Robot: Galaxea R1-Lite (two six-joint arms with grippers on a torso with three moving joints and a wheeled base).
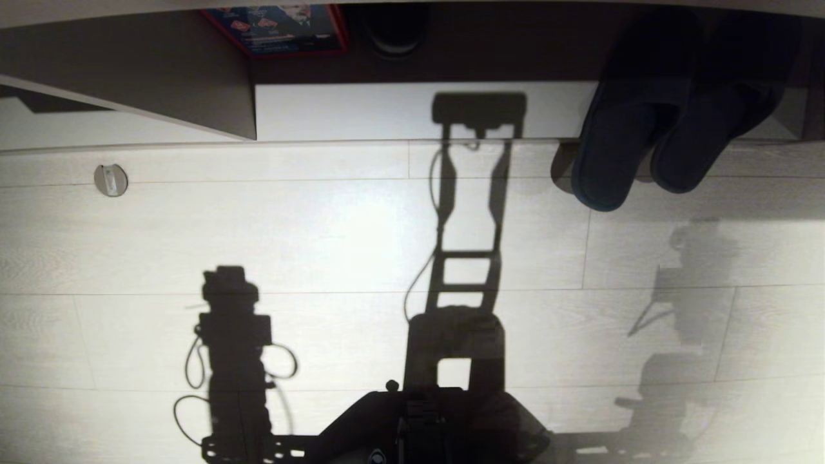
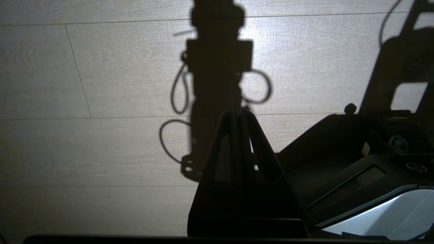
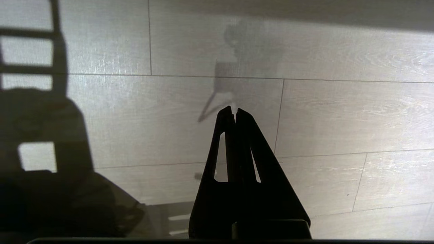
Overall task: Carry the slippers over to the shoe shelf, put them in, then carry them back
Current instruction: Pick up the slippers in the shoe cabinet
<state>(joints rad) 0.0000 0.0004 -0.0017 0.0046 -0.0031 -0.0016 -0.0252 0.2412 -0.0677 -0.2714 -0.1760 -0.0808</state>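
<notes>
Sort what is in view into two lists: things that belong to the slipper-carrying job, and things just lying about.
Belongs to the job:
- slippers, resting in the shoe shelf opening, toes poking out over the floor
- shoe shelf
- right gripper, shut and empty above the floor

Just lying about:
- red-edged box inside the shelf
- round metal disc on the floor
- left gripper, shut, idle

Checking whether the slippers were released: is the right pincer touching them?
Apart. In the right wrist view the right pincer is shut over bare floor, holding nothing; the head view shows the slippers at the shoe shelf.
</notes>
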